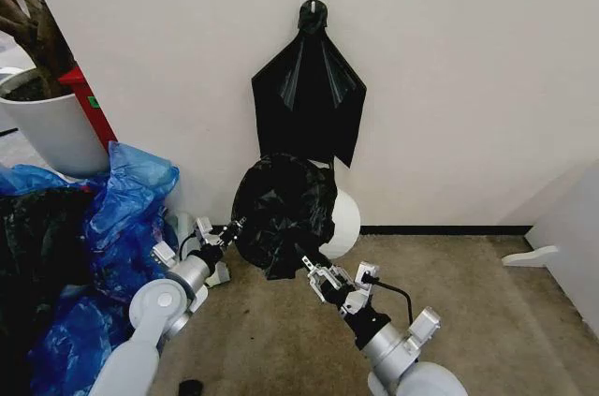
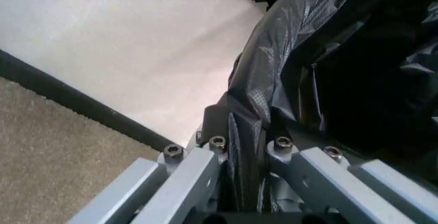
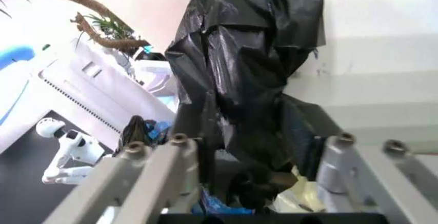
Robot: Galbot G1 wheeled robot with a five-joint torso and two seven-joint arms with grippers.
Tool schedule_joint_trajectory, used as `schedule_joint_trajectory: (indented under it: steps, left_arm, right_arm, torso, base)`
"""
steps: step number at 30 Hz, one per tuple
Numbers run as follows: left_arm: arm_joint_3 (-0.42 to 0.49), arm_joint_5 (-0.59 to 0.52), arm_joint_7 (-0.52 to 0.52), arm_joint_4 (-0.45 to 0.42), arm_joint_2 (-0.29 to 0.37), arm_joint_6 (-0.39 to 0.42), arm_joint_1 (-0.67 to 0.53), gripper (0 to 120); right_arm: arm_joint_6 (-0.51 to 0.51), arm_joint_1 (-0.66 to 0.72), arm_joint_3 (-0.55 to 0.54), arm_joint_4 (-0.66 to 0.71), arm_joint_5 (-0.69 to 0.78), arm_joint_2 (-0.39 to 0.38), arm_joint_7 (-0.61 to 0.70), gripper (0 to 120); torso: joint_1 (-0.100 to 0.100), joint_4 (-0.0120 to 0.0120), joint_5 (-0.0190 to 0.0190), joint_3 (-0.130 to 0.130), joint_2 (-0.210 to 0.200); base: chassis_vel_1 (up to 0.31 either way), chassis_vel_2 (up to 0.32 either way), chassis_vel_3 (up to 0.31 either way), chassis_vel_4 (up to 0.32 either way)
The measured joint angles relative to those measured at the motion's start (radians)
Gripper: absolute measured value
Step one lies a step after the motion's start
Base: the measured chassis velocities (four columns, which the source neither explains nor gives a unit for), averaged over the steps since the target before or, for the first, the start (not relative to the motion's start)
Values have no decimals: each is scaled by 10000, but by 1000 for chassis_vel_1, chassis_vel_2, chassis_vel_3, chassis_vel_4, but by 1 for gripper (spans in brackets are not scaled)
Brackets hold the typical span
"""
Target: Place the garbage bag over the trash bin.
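Left end effector (image 1: 231,228) clamped on garbage bag (image 1: 284,211) edge. Right end effector (image 1: 315,267) closing on bag's lower edge. Between both end effectors, bag draped over trash bin (image 1: 344,223), standing upright on floor (image 1: 468,312) against wall (image 1: 449,87).

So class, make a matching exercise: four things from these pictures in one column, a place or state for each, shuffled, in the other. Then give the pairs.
Things
1. garbage bag
2. trash bin
3. black bunch
4. blue bags

Places or states
A. hanging from a wall hook
B. heaped on the floor at the left
C. white, partly wrapped in black plastic
D. gripped by the left hand

Pairs: 1-D, 2-C, 3-A, 4-B
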Motion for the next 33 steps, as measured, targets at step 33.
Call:
schedule_joint_trajectory:
  steps: [33]
  left_arm:
    - [-228,-1283,-376,-6,71,517,27,1]
  right_arm:
    - [-38,-544,1565,-1296,112,88,-1092,0]
  torso:
    - [0,-1,0,1,0]
  base:
    - [0,0,0,0]
